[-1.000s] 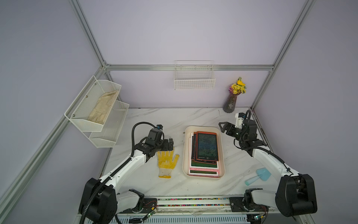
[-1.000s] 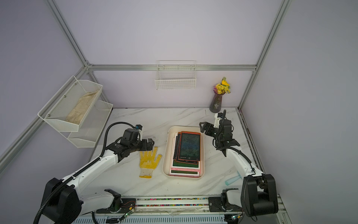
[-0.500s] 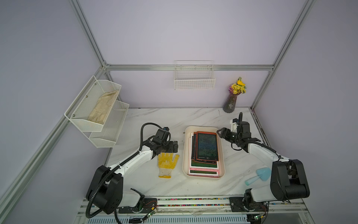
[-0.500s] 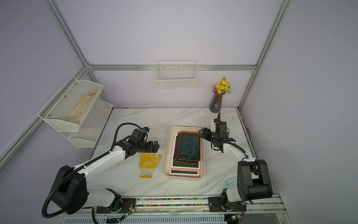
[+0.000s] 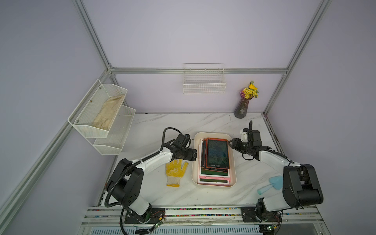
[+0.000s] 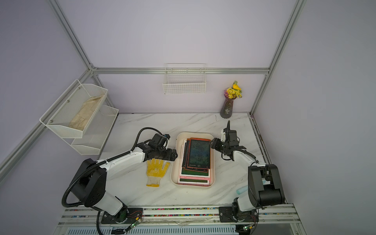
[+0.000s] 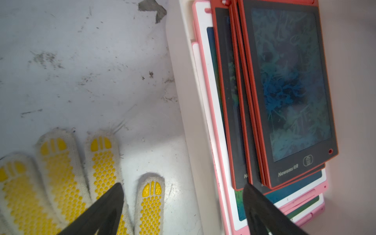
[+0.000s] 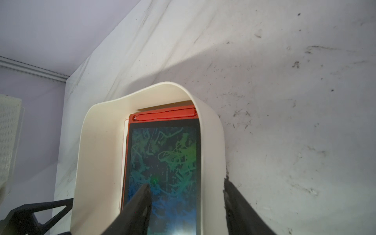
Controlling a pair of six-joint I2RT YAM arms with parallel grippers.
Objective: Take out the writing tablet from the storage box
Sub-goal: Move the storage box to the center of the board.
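Observation:
The storage box (image 5: 213, 134), a cream tray, lies mid-table and holds a stack of several writing tablets. The top writing tablet (image 5: 217, 153) (image 6: 198, 153) is red-framed with a dark scribbled screen (image 7: 291, 91) (image 8: 164, 158). My left gripper (image 5: 194, 156) (image 7: 183, 186) is open at the box's left wall (image 7: 193, 122), one finger over the glove and one over the stack's near corner. My right gripper (image 5: 231, 142) (image 8: 186, 183) is open and straddles the right wall (image 8: 211, 152), one finger over the screen and one outside above the table. Neither holds anything.
A yellow-dotted work glove (image 5: 176, 171) lies just left of the box, under my left gripper. A pale blue scoop (image 5: 272, 184) lies by the right arm's base. A vase of flowers (image 5: 243, 107), a wire wall basket (image 5: 204, 85) and a mesh two-tier shelf (image 5: 101, 118) line the walls.
Both grippers have closed in on the box: the left moved right to its left wall, the right came down and left onto its right wall. The right jaws have narrowed.

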